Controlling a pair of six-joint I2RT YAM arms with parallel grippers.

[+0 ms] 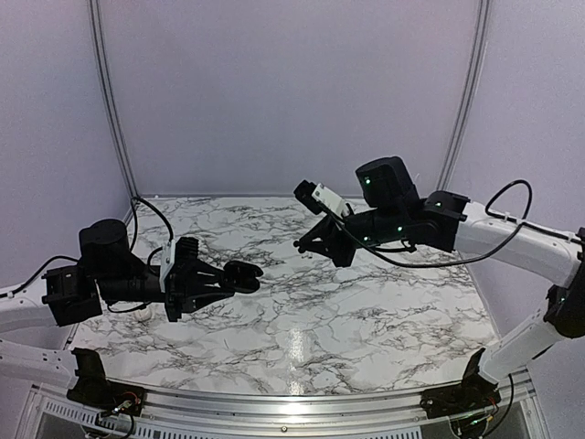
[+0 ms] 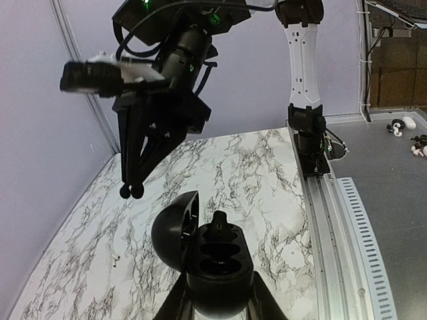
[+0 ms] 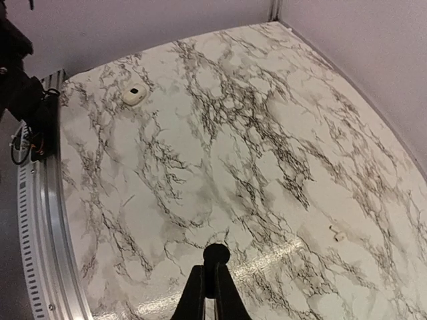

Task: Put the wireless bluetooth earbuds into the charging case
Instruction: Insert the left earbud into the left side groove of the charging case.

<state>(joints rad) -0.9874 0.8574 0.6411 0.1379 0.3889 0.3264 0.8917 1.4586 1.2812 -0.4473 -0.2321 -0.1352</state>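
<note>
Two grippers hang over the marble table (image 1: 302, 329), well apart from each other. On the left, the left gripper (image 1: 230, 278) is clenched on the charging case (image 2: 215, 267), which looks black rather than white here. The case is held off the table with its lid (image 2: 175, 230) swung open to one side. A small dark bump sits at the far end of the case's insert. It is probably one of the wireless bluetooth earbuds (image 2: 219, 223), though I cannot tell whether it is fully down in its well. A white oval piece (image 3: 134, 94) lies on the table near the left arm. Further right, the right gripper (image 2: 131, 191) hovers above and beyond the case with its jaws pressed together. The dark knob at their tip is an earbud, held between them. I judge three risks. A half-seated bud could slide out if the case tips, since the case is pinched only by its sides in mid-air. Pressing a bud home could twist the case in that pinch. A tiny glossy bud could also squirt free if nipped off-centre.
</note>
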